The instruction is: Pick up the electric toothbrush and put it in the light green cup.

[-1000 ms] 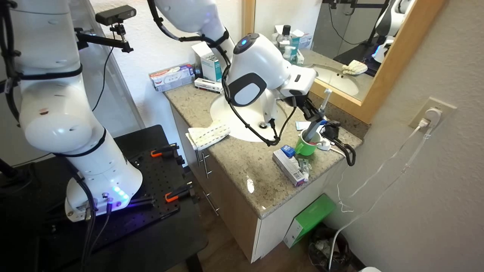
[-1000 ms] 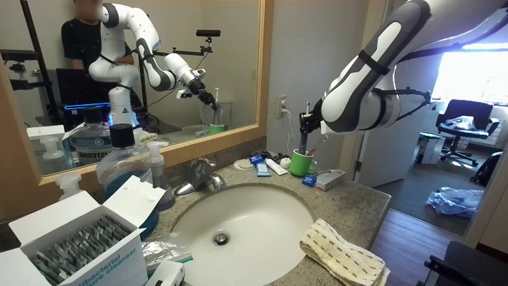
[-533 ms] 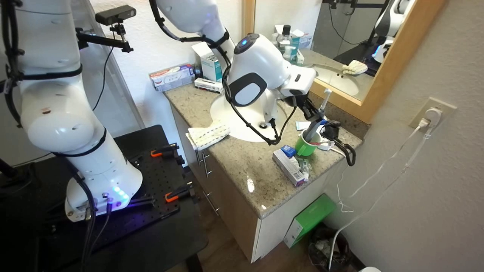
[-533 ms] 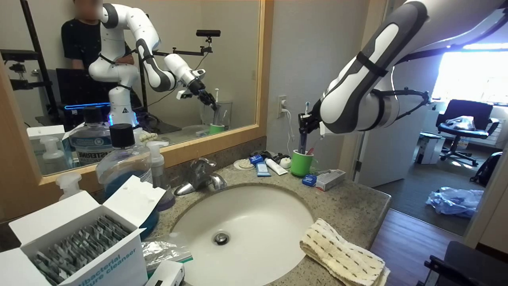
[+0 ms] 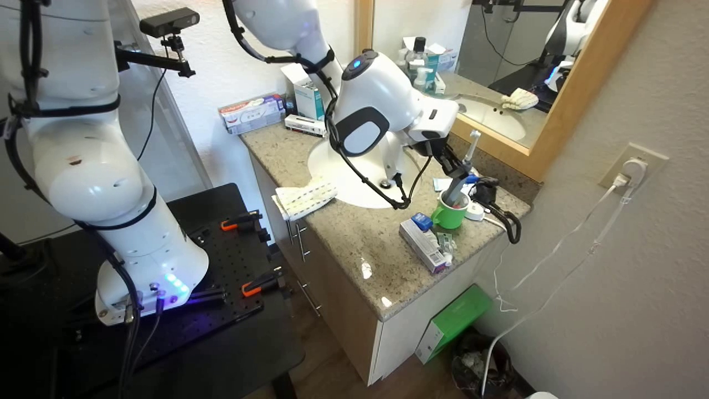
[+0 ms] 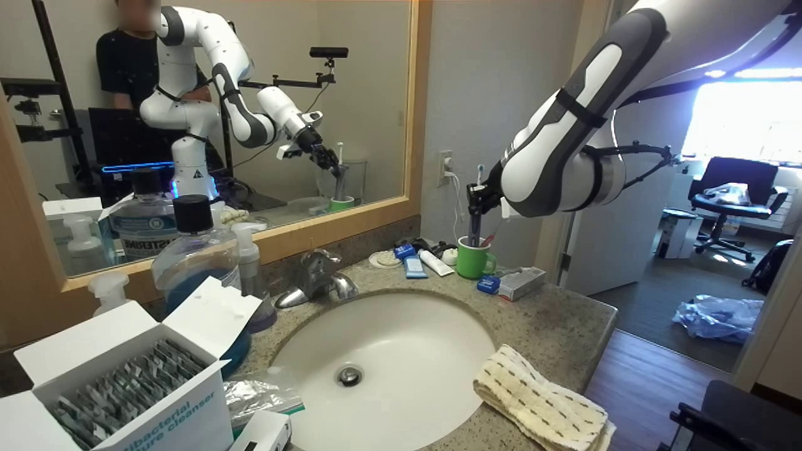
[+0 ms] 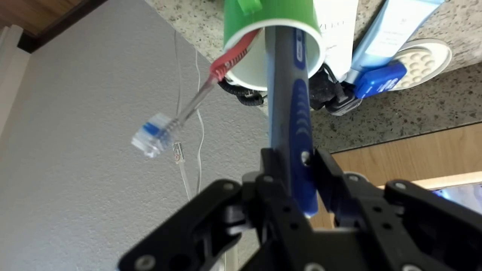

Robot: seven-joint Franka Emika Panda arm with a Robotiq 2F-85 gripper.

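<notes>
Pincer (image 7: 295, 158): closed on the electric toothbrush (image 7: 288, 105), one finger against each side of the handle.
Electric toothbrush: grey and blue, gripped at the upper handle; in both exterior views its head stands above the pincer, and the lower handle reaches down beneath, inside the rim of the green cup (image 6: 470, 262). Whether its base meets the cup's floor cannot be seen.
Green cup: white within, upright on the counter (image 6: 557, 326), directly below the pincer and apart from it.
Red toothbrush (image 7: 228, 62): leans out over the cup's rim; its blurred head sits off to one side of the pincer, clear of the fingers.
Blue box (image 6: 489, 284) and pale carton (image 6: 522, 284): lower than the pincer, just beside the cup.
White tube (image 6: 435, 263) and light blue tube (image 6: 415, 267): also below the pincer's height, near the cup on its other side.
Cloth (image 6: 545, 401): lower, well apart from the pincer.
</notes>
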